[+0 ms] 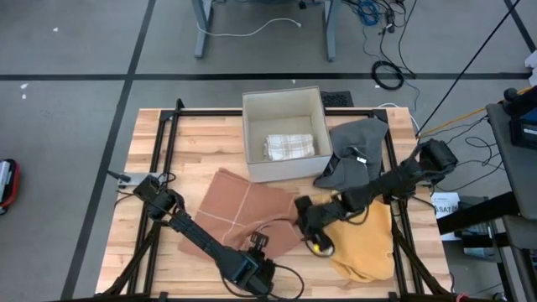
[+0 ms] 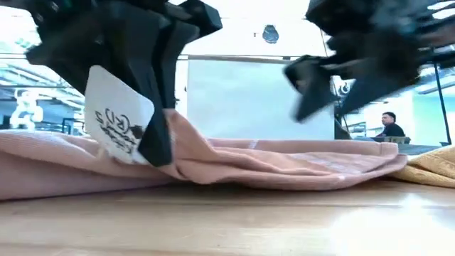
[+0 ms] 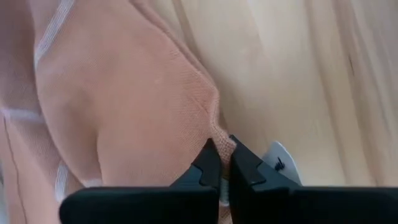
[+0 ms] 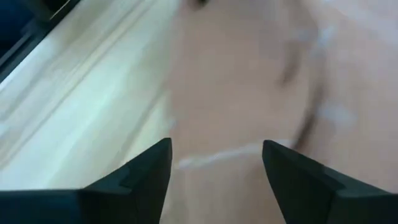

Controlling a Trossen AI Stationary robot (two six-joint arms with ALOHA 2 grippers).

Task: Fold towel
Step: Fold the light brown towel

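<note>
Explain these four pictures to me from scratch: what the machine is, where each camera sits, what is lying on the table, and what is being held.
This is a robot with two dark arms working at a wooden table. Each arm ends in a two-fingered end effector. One picture looks straight down from above, one looks level across the tabletop, and the other two come from cameras on each wrist.

On the table lie a pink towel, a yellow cloth, a grey cloth, and an open box with a folded checked towel inside.

The left end effector is shut on the pink towel's corner at the near edge; the wrist view shows the fabric pinched between its fingers. The right end effector is open, above the towel's right side, holding nothing.
</note>
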